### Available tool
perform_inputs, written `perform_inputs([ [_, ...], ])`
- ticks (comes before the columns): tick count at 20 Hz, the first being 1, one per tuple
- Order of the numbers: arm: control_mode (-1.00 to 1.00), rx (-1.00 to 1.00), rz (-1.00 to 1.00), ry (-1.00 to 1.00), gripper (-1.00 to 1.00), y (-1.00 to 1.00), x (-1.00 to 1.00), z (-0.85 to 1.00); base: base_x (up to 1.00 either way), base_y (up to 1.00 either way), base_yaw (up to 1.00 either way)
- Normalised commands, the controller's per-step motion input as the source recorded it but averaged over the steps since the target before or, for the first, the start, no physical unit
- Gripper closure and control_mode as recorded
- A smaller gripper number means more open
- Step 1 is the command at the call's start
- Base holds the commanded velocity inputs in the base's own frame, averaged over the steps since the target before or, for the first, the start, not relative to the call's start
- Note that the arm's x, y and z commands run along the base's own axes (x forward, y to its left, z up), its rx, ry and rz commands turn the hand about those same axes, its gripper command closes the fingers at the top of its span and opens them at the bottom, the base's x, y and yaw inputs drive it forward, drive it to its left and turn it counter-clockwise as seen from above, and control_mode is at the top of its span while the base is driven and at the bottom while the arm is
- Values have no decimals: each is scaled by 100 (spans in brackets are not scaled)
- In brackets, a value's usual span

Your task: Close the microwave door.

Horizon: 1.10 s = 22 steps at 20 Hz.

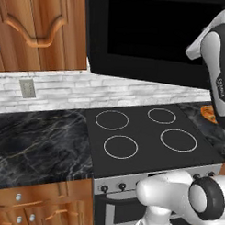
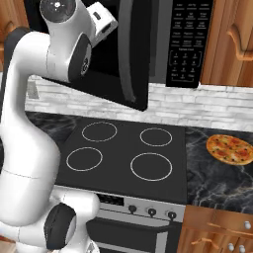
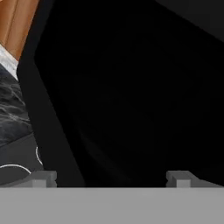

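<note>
Contact should fall flat on the glossy black glass-windowed microwave door [image 2: 116, 59], far from its hinge, near the curved dark-grey bar handle [image 2: 127, 54]; a steady push toward the black microwave [image 2: 190, 42] above the stove [image 1: 150, 134] seems best. Gripper [image 3: 111, 178] faces the panel closely, fingertips [image 3: 41, 178] spread apart, empty. White arm reaches up and left.

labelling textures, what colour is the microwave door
Glossy black, with a dark grey handle; the microwave door shows best in the left base view.

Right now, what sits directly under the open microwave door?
Under the microwave door is the black stove with four white burner rings. The pizza lies off to its right. The door hides the microwave's cavity.
</note>
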Motion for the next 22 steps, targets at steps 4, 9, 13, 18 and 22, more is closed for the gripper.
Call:
perform_inputs([
  [4,-100,0,-4,36,-100,-83,100,-15,0,0,0],
  [9,-100,4,0,8,-100,-62,100,-23,0,0,0],
  [13,-100,12,0,-6,-100,-30,100,-28,0,0,0],
  [18,-100,12,0,-17,-100,-19,100,-33,0,0,0],
  [22,-100,10,0,-20,-100,-4,57,-20,0,0,0],
])
